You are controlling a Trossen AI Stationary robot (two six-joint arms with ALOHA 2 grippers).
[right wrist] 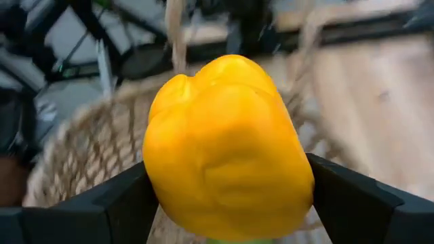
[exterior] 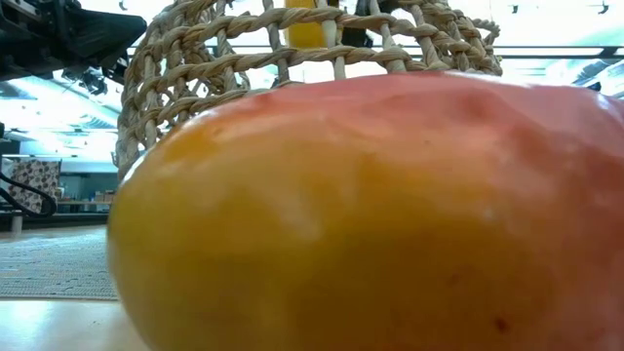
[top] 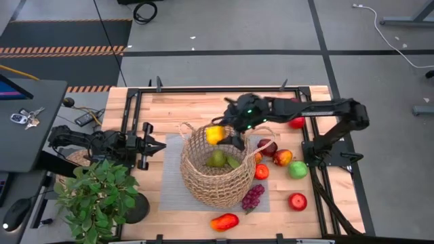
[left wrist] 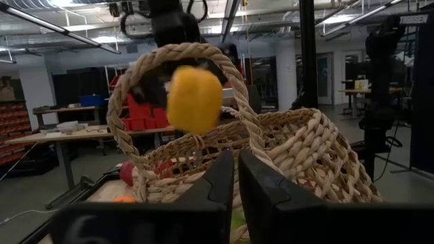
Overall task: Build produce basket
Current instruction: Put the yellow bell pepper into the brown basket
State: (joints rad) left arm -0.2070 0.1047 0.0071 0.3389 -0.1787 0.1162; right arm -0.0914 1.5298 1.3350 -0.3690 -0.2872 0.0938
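- The left gripper (top: 157, 146) waits at the left of the wooden surface (top: 176, 108), its fingers (left wrist: 224, 179) pressed together on nothing, pointing toward the basket (top: 215, 177) and just short of its near side.
- The basket stands near the middle of the surface on a grey mat (top: 169, 176), two greenish pieces (top: 218, 159) already lying inside.
- Above its far rim, the right gripper (top: 224, 135) holds a yellow pepper (top: 214, 134), its fingers (right wrist: 352, 196) clamped on either flank of the fruit; the pepper hangs over the basket's opening, so the coming move looks like a straight release downward.
- The right arm, reaching in from the right edge, is plainly the nearer one to the remaining produce.
- Right of the basket lie red apples (top: 297, 200), a green apple (top: 297, 169) and purple grapes (top: 252, 197); a red-orange mango-like piece (top: 224, 221) sits at the front edge, its long axis running across the surface.
- No brand, label or readable writing shows on the produce or the basket.
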